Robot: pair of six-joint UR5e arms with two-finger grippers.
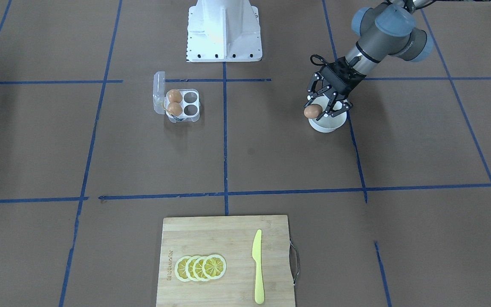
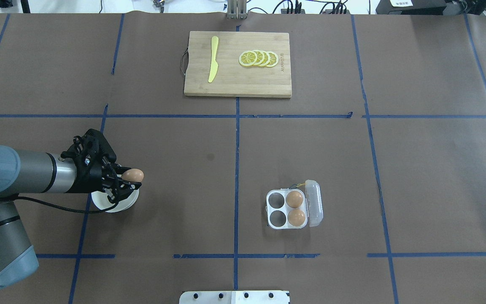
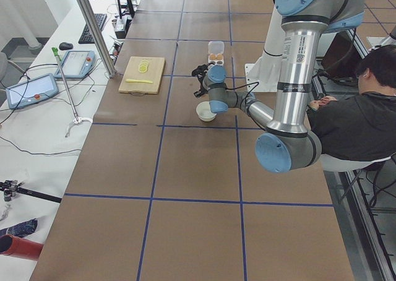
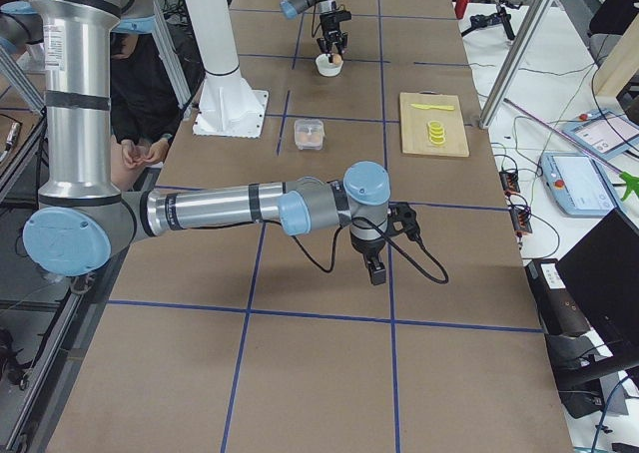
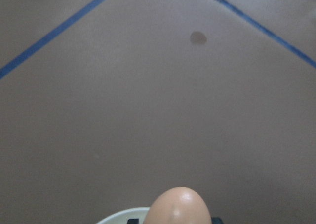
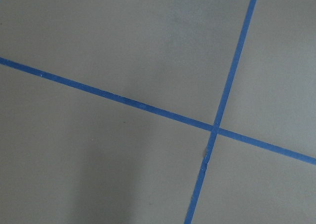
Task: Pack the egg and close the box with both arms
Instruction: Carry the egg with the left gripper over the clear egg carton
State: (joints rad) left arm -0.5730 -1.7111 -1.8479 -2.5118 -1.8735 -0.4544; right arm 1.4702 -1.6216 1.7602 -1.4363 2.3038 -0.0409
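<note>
My left gripper [image 1: 319, 111] is shut on the orange-brown egg [image 1: 312, 111] and holds it just above a round white bowl [image 1: 330, 123]. The egg also shows in the overhead view [image 2: 133, 175] and at the bottom of the left wrist view [image 5: 177, 207]. The clear four-cup box [image 1: 191, 102] sits open near the table's middle, its lid [image 1: 159, 93] folded back. Two brown eggs [image 1: 174, 102] fill the cups by the hinge; the other two cups are empty. My right gripper [image 4: 377, 270] hangs over bare table far from the box; it is open.
A wooden cutting board [image 1: 228, 238] with lemon slices [image 1: 200, 267] and a yellow knife [image 1: 257, 266] lies at the table's edge. The white pedestal [image 1: 224, 30] stands behind the box. A seated person [image 3: 359, 120] is beside the robot.
</note>
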